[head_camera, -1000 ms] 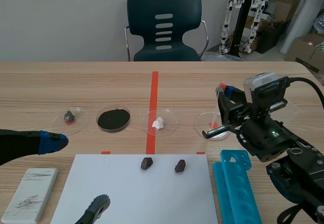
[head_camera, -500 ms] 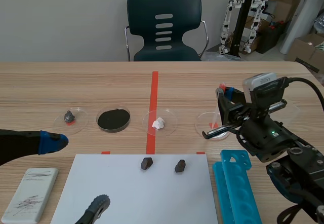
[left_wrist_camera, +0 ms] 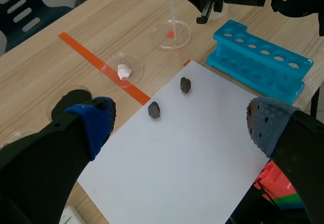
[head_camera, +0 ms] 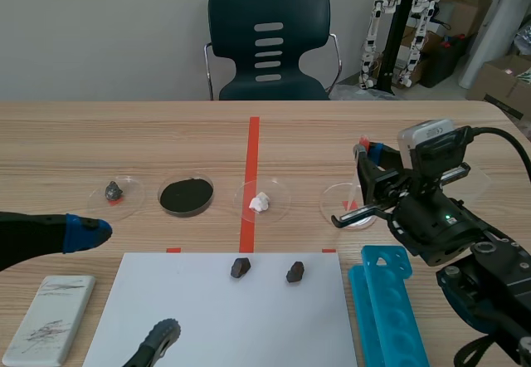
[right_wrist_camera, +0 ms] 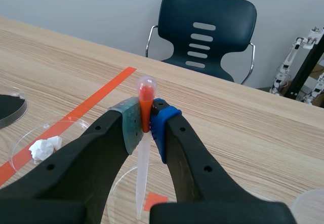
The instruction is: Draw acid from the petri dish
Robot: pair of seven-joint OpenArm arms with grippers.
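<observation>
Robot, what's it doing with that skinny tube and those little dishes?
The right arm's tool is squeezed shut on a dropper with a red top. It holds the dropper upright, tip pointing down into a clear dish. I can't tell whether the tip touches anything in there. The left arm's tool is open and holds nothing, hanging over the white sheet.
</observation>
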